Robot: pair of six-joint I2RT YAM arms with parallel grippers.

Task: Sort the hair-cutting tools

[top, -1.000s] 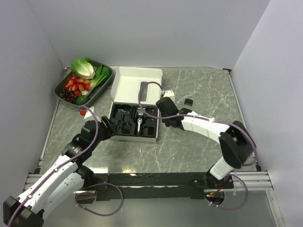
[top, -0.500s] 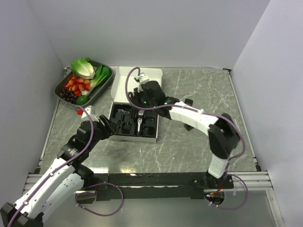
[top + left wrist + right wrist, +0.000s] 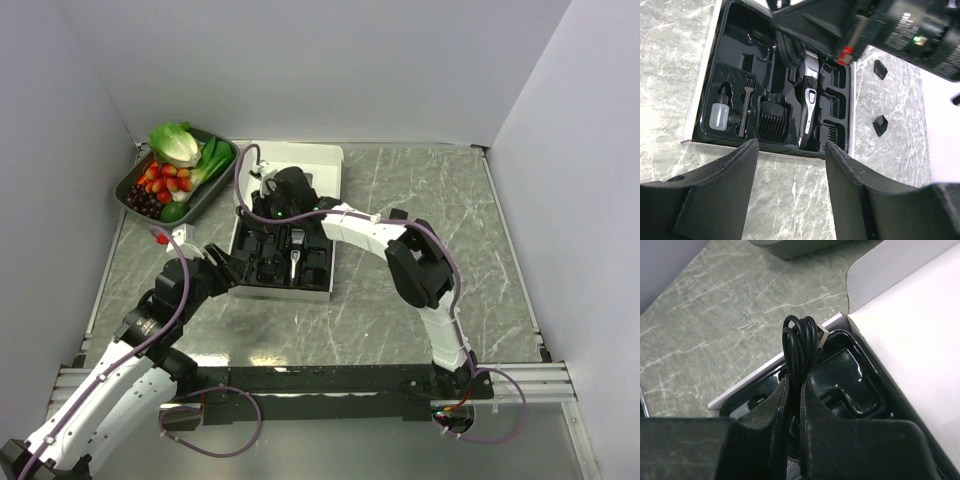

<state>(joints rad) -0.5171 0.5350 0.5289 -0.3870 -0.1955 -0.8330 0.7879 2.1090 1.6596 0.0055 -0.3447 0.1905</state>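
Swinging in from the right side of the grey marble bench (image 3: 400, 300), the right tool (image 3: 796, 385) now sits over the far-left corner of the black moulded plastic tray (image 3: 730, 60) inside the white cardboard box (image 3: 318, 158). Its fingers are pressed together on one coiled black cable (image 3: 800, 340), whose loops stand above that corner. One slim black-and-silver hair clipper (image 3: 807, 107) lies in the tray's middle slot. Also seated in the tray are one small clear bottle (image 3: 719, 114), one thin black brush (image 3: 745, 112), one large black comb guard (image 3: 772, 121) left of the clipper and one smaller black comb guard (image 3: 831, 132) right of it. Two small black plastic attachments (image 3: 880, 69) (image 3: 880, 125) lie loose on the bench right of the box. The left tool (image 3: 791, 147), fingers spread wide, hovers at the tray's near edge, touching nothing.
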